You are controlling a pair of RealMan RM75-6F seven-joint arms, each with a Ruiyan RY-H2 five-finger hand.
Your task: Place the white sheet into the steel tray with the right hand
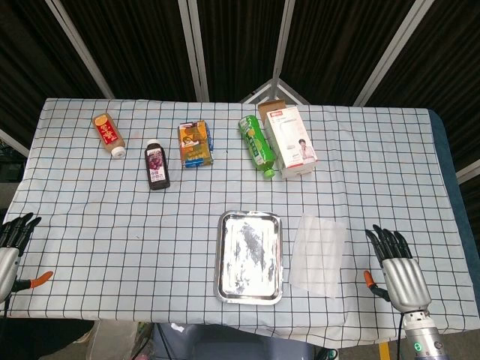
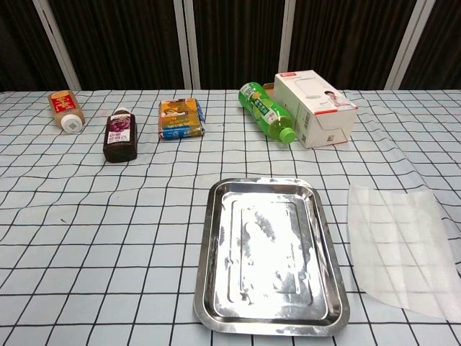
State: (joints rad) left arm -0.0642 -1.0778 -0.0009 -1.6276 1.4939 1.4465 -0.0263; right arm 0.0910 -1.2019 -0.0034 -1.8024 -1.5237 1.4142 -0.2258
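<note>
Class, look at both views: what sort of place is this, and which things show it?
Probably a robot test bench, not a home: a table under a checked cloth, black curtains behind, and a robot's right hand beside a steel tray.

The head view looks steeply down from high above the near table edge, covering the whole table (image 1: pixel 135 247). The chest view sits lower and closer, facing forward. Both share the steel tray (image 1: pixel 223 255) (image 2: pixel 207 288) and white sheet (image 1: pixel 319 255) (image 2: pixel 403 245).
</note>
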